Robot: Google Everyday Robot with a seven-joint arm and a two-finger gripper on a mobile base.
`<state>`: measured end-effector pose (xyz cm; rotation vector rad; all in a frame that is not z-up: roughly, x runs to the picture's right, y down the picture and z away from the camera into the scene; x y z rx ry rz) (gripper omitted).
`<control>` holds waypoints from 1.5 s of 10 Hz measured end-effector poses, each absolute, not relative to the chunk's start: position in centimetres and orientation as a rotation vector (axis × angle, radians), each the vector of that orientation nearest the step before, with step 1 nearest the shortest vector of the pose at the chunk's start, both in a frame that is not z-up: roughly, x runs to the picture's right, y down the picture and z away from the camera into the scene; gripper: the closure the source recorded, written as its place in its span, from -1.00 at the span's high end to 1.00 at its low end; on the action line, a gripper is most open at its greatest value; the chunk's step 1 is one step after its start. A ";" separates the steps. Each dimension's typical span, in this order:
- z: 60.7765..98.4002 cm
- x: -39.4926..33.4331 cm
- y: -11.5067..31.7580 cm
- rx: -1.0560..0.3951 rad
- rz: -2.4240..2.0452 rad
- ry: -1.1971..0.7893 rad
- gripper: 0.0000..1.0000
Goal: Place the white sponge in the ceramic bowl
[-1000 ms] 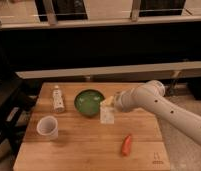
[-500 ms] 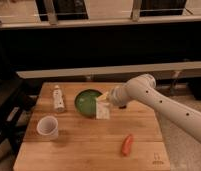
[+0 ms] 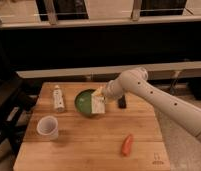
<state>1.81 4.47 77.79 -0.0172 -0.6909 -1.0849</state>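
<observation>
The green ceramic bowl (image 3: 85, 102) sits on the wooden table (image 3: 89, 145) near its middle back. My gripper (image 3: 100, 94) hangs over the bowl's right rim at the end of the white arm, which reaches in from the right. It is shut on the white sponge (image 3: 98, 105), which hangs down from it over the bowl's right edge, held above the table. The sponge's upper part is hidden by the gripper.
A slim white bottle (image 3: 57, 98) lies left of the bowl. A white cup (image 3: 47, 127) stands at the front left. An orange carrot (image 3: 127, 144) lies at the front right. A small dark object (image 3: 122, 102) lies right of the bowl.
The arm has carried the sponge leftward, from right of the bowl to over the bowl's right rim.
</observation>
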 end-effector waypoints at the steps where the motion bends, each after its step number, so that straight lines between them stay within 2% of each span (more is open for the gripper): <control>1: 78.3 1.9 4.2 -0.029 -1.094 -0.699 -1.00; 8: 82.5 0.4 2.0 -0.018 -1.095 -0.705 -1.00; 13: 83.6 -0.2 2.0 0.000 -1.071 -0.700 -1.00; 14: 83.7 -0.1 2.0 0.004 -1.069 -0.700 -0.96; 15: 83.9 -0.2 1.9 0.008 -1.068 -0.701 -0.77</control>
